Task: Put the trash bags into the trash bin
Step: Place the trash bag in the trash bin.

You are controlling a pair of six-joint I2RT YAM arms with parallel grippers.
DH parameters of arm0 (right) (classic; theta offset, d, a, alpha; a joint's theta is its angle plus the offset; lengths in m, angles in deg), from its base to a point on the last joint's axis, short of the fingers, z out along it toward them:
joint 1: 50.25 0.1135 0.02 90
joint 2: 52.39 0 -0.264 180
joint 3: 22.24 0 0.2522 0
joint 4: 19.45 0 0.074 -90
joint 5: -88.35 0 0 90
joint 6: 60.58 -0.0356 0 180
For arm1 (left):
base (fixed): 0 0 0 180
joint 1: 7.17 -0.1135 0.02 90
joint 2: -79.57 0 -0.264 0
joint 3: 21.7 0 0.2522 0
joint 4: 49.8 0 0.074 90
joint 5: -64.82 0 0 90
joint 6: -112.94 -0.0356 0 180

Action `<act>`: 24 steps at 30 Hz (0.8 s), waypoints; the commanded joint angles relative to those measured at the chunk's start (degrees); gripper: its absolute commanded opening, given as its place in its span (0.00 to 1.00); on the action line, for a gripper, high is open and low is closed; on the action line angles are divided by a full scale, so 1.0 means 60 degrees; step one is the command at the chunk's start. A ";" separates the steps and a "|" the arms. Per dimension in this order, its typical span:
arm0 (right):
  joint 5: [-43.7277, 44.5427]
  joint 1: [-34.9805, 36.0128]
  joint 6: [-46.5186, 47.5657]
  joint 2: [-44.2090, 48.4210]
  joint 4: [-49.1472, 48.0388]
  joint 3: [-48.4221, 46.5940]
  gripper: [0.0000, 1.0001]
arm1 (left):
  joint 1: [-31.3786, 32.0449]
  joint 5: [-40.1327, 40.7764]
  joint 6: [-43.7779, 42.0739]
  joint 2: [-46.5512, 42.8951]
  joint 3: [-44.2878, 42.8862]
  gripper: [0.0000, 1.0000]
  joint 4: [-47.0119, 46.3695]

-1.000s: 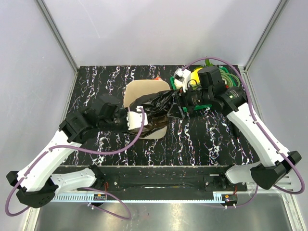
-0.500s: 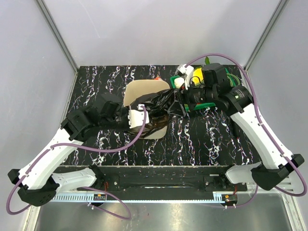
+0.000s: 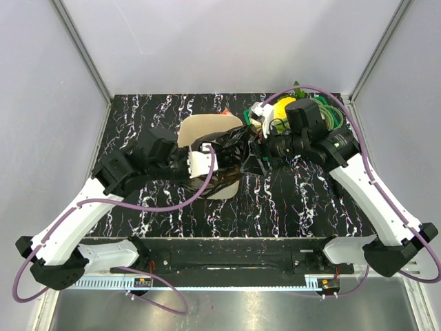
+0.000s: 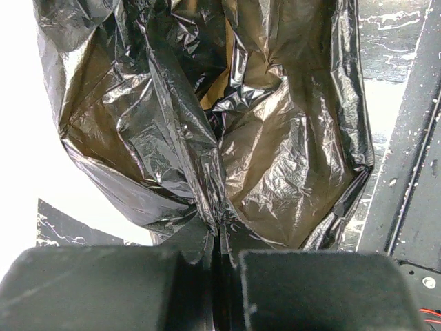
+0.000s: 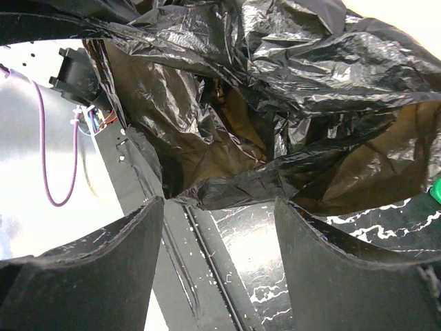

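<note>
Since a moment ago the left gripper has edged toward 3 o'clock, its jaws pinched together on the trash bag. The bag drapes over the trash bin from 3 to 6 o'clock. The right gripper faces the bag's edge with its jaws apart.

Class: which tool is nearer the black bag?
Left. The left tool is shut on a fold of the black bag; the right tool is open, the bag's edge just beyond its tips.
</note>
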 commanded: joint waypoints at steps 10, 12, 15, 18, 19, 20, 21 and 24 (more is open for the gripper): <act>0.0448 0.0556 -0.0062 -0.0352 -0.0479 0.0021 0.70 | -0.0031 0.0108 0.0154 0.0186 -0.0485 0.04 -0.0245; 0.0799 0.0586 -0.0077 -0.0498 -0.0523 -0.0037 0.68 | -0.0032 0.0107 0.0154 0.0157 -0.0470 0.04 -0.0245; 0.1180 0.0600 -0.0135 -0.0572 -0.0611 -0.0096 0.57 | -0.0032 0.0122 0.0154 0.0084 -0.0456 0.04 -0.0245; 0.1357 0.0586 -0.0121 -0.0631 -0.0626 -0.0096 0.38 | -0.0031 0.0166 0.0140 0.0025 -0.0383 0.04 -0.0245; 0.1328 0.0586 -0.0107 -0.0616 -0.0597 -0.0067 0.32 | -0.0031 0.0210 0.0154 -0.0019 -0.0353 0.04 -0.0245; 0.1372 0.0586 -0.0034 -0.0544 -0.0597 -0.0009 0.27 | -0.0031 0.0297 0.0154 -0.0034 -0.0324 0.04 -0.0245; 0.1459 0.0586 0.0025 -0.0456 -0.0568 0.0064 0.20 | -0.0060 0.0385 0.0154 -0.0077 -0.0251 0.03 -0.0303; 0.1592 0.0586 0.0288 -0.0090 -0.0480 0.0371 0.04 | -0.0192 0.0605 0.0184 -0.0311 0.0012 0.03 -0.0507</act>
